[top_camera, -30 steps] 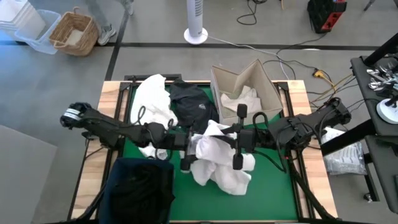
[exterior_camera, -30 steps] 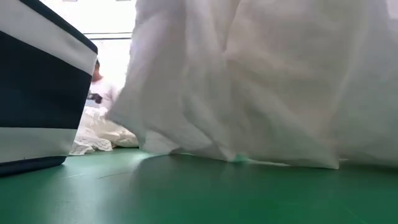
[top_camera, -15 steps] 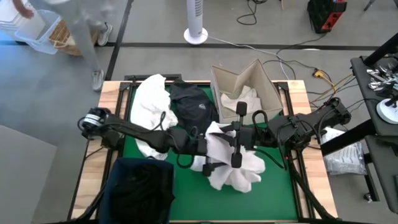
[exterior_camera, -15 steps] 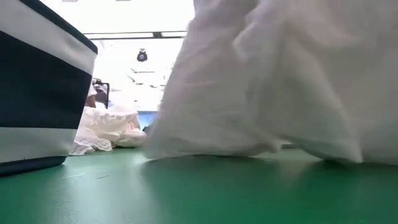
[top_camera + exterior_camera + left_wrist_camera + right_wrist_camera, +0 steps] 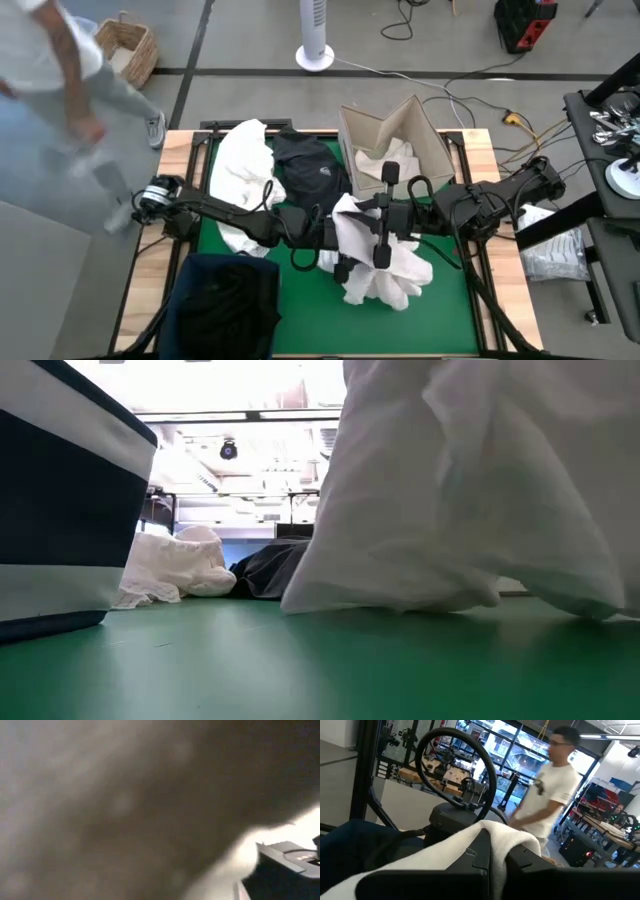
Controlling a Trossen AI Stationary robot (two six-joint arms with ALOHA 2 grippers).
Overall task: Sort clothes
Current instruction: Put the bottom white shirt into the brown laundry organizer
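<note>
Small pale logo on black garment [image 5: 312,170]; unreadable.

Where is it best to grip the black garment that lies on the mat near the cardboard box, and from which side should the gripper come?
Probably grip the black garment at a raised fold near its middle, coming straight down from above. It lies crumpled and low on the green mat, between a white pile and the cardboard box, so sideways approaches look crowded.

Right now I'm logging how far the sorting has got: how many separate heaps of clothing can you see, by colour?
White: 3: table left, in the box, held mid-table
Black: 1
Dark, in the bin: 1
Total: 5
</note>
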